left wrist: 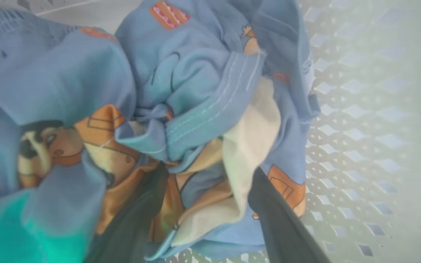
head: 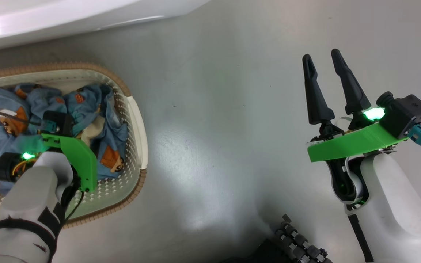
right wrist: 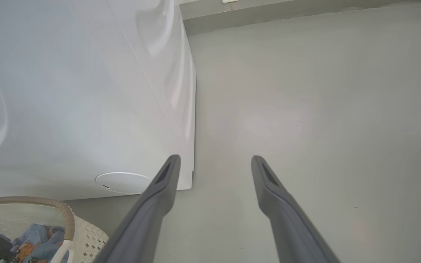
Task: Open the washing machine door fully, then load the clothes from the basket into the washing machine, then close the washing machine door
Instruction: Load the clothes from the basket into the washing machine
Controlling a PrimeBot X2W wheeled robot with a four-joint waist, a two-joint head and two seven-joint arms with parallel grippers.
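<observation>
The washing machine is seen ahead of the right hand and to its left, its white panel standing on the grey floor. The basket is set on the floor beneath the left hand, well apart from the right hand. The clothes are heaped inside the basket, directly under and around the left hand. Its fingers are spread wide and pushed into the pile, with a cream fold lying loose between them. The right hand is held released above bare floor, and nothing is grasped by it.
</observation>
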